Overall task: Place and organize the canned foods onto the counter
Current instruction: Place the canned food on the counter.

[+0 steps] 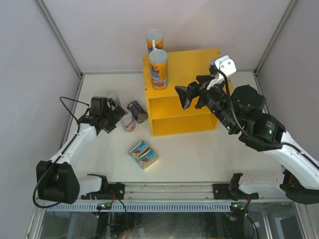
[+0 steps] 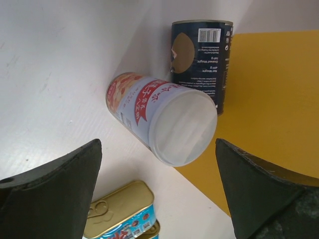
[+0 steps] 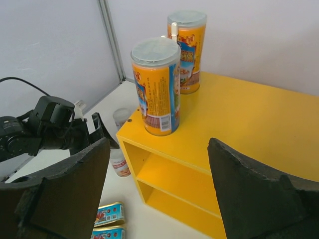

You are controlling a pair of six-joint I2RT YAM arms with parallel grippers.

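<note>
Two orange tubes [image 3: 157, 89] stand on the yellow worktop [image 3: 249, 114], upper frame; right tool [image 3: 159, 144] released
Released left tool [image 2: 158, 149] faces centre-frame white-pink tube [image 2: 164, 119], Chinese script; dark can [image 2: 199, 64] above reads "Net Weight"

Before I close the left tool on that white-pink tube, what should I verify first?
1. Left tool open and empty: ok.
2. White-pink tube sits inside the tool's opening: not yet, still beyond the fingertips.
3. Clearance between that tube and the dark can: cannot tell; they overlap in the wrist view.
4. Bare space on top of the yellow counter, beside the tall orange tubes: ok.
5. Right tool open and empty: ok.
6. Flat tins lie apart from the tube: ok.
</note>
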